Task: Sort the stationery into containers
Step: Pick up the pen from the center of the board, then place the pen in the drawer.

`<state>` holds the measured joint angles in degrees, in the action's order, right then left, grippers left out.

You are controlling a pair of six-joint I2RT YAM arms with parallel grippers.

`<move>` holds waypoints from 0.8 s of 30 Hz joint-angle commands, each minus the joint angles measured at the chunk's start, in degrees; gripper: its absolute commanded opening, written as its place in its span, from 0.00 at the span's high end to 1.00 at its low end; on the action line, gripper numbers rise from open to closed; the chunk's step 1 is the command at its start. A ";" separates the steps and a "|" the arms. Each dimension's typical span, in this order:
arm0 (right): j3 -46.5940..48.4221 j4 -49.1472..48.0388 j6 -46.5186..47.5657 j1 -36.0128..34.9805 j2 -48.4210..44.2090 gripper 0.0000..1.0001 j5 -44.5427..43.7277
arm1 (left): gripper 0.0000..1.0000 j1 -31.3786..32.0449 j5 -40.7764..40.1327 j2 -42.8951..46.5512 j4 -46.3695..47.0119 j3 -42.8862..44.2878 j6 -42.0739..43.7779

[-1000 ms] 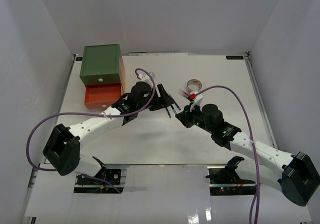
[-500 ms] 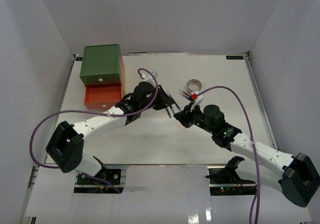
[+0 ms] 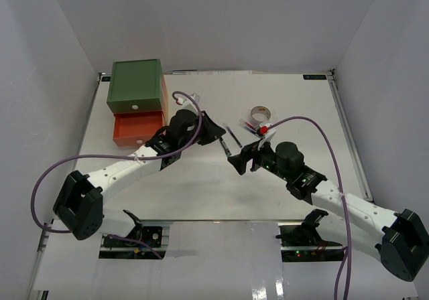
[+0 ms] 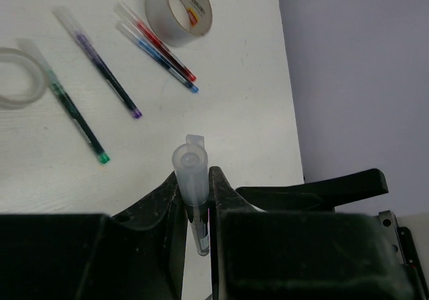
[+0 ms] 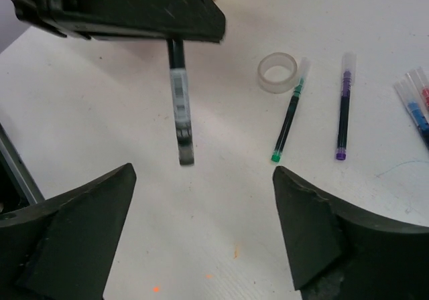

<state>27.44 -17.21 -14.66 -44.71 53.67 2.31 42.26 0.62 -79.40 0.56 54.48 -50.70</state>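
Note:
My left gripper [image 4: 196, 178] [image 3: 216, 131] is shut on a thin dark pen [image 4: 193, 179] [image 5: 179, 106] [image 3: 230, 146] with a clear cap, held above the table. Just below the pen's free end, my right gripper [image 5: 201, 203] [image 3: 244, 159] stands open and empty. On the table lie a green-tipped pen [image 5: 288, 120] [image 4: 75, 112], a purple-tipped pen [image 5: 344, 109] [image 4: 106, 73], a red pen [image 4: 155, 41] and a blue pen [image 4: 155, 53], a clear tape ring [image 5: 278, 72] and a grey tape roll [image 4: 188, 10] [image 3: 260, 115]. The chest's green top [image 3: 137, 84] sits at the back left with its orange drawer [image 3: 137, 128] pulled out.
White walls enclose the table on three sides. Purple cables [image 3: 315, 122] loop over both arms. The left arm reaches diagonally across the middle of the table, right beside the orange drawer.
The left gripper closed on the pen, then the right gripper let go of it and opened wide. The left gripper has shifted slightly with the pen.

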 commanded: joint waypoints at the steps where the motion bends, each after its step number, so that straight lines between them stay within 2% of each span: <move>1: -0.89 -0.98 0.77 -0.20 -1.81 0.07 -2.04 | 0.90 -5.85 -4.05 7.40 -0.29 -2.26 -1.06; 4: -1.60 -0.46 0.86 -0.20 -2.87 0.01 -4.94 | 0.90 -12.19 -6.06 13.99 -2.05 -5.78 -2.21; 7: -2.04 0.16 0.94 -0.20 -2.87 0.06 -5.29 | 0.89 -17.37 -10.63 20.14 -4.24 -7.98 -2.39; 13: -2.57 0.16 1.03 -0.20 -2.61 0.07 -5.03 | 0.85 -28.80 -14.07 27.09 -6.97 -10.70 -2.92; 19: -3.09 0.25 1.56 -0.20 -3.04 0.07 -5.38 | 0.83 -35.75 -14.60 27.19 -5.31 -13.25 -4.32; 24: -3.45 0.60 2.17 -0.20 -3.31 0.07 -5.82 | 0.81 -39.44 -12.67 22.72 -2.85 -13.44 -6.08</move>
<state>24.45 -15.94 -13.85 -44.71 51.35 -2.15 4.54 -12.95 -54.87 -4.03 41.06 -55.24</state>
